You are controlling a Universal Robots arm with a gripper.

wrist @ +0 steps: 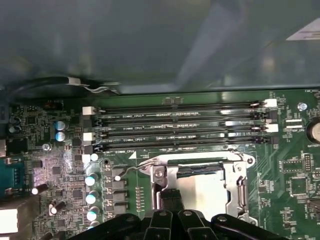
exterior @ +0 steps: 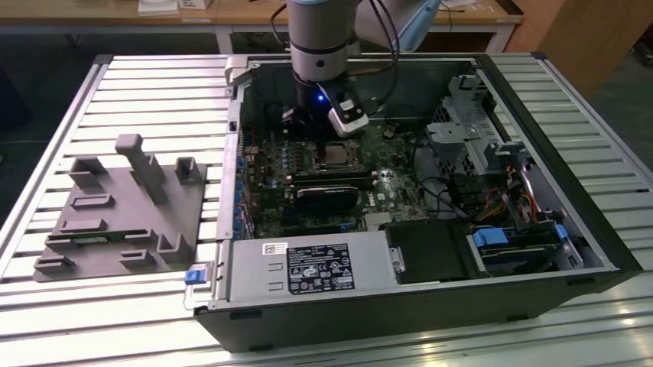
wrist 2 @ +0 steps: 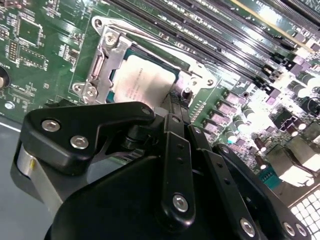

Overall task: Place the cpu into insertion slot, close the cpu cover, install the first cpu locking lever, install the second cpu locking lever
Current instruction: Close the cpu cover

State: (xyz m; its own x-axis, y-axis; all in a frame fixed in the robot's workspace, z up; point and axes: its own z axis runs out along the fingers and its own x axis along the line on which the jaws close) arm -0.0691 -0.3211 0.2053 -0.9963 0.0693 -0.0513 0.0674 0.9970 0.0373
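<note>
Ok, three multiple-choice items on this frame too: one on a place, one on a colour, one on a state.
1. The cpu lies: A in the insertion slot; B on the grey fixture; C on the power supply.
2. The circuit board is: A red; B green; C blue.
3. The cpu cover is: A standing upright; B lying outside the case; C down around the cpu.

Answers: 1 A, its pale top sits inside the slot. 2 B, it looks green in both wrist views. 3 C, the frame lies flat and the cpu shows through its window.
</note>
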